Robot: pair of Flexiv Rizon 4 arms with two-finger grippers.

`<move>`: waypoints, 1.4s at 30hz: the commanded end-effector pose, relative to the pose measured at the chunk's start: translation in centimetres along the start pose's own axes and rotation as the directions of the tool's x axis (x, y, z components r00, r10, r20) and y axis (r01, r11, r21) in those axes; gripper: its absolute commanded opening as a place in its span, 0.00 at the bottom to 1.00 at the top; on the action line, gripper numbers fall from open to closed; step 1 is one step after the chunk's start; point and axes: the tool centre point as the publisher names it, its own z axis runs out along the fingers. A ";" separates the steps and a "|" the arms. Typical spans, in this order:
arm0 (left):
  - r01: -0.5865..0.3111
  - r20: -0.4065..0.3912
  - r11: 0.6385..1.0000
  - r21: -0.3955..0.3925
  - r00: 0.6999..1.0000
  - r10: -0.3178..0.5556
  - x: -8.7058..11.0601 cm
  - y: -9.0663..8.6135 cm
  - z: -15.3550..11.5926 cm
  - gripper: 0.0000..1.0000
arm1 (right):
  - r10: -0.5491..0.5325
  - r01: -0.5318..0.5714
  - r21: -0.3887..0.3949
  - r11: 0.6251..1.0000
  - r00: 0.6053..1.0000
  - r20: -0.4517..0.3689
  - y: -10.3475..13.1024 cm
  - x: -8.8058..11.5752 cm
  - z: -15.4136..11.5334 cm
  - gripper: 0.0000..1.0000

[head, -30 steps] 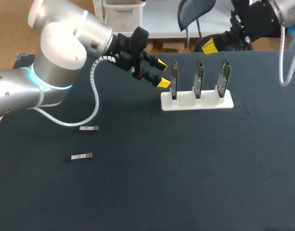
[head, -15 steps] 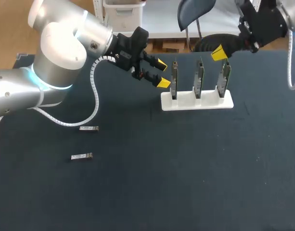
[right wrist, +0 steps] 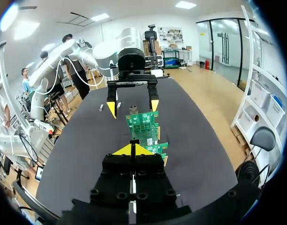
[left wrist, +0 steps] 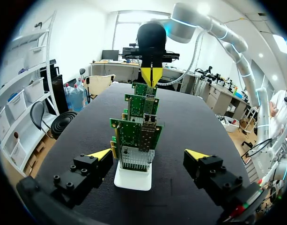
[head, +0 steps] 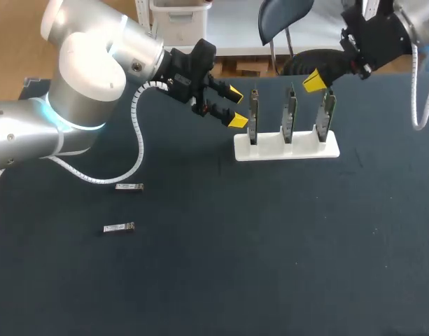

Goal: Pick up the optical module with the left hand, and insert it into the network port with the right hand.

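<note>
Movement's all on my right side lately. A second back my right gripper [head: 313, 80] was already close to the boards, at the far edge of the dark cloth-covered bench [head: 270, 266]. Now it's shifted a little and hangs just above the rightmost of the three upright green circuit boards [head: 328, 112]. Its yellow tips are pinched together with nothing between them. My left gripper [head: 235, 107] hasn't budged in that time. It's just beside the leftmost board, fingers spread wide and empty.

My read is that the inserting arm is lining up early, but the pickup itself hasn't started. The two small silvery optical modules [head: 129, 186] lie flat on the bench near its left edge, same spots as before. They're well apart from the boards and from either gripper. So I reckon my left arm has to turn away from the boards and drop down for one of them first.

Only holder-type thing here is the white slotted rack [head: 286, 148], toward the far edge and a bit right of middle. It has the three boards standing in a row, one per slot. In my left wrist view the nearest board carries a metal network port cage [left wrist: 145, 136]. I can't tell if anything's plugged into it.
</note>
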 end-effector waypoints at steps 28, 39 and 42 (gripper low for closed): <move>0.001 -0.002 1.000 0.000 1.000 -0.001 0.0 0.1 0.1 1.00 | -0.030 0.030 0.000 1.000 0.999 -0.022 0.7 0.1 0.5 1.00; -0.047 -0.101 0.996 -0.070 0.994 0.040 0.6 -0.3 -2.7 1.00 | -0.030 0.030 0.000 1.000 0.999 -0.022 0.7 0.1 0.5 1.00; -0.071 -0.164 0.992 -0.107 0.985 0.053 1.3 -0.8 -4.5 1.00 | -0.030 0.030 0.000 1.000 0.999 -0.022 0.7 0.1 0.5 1.00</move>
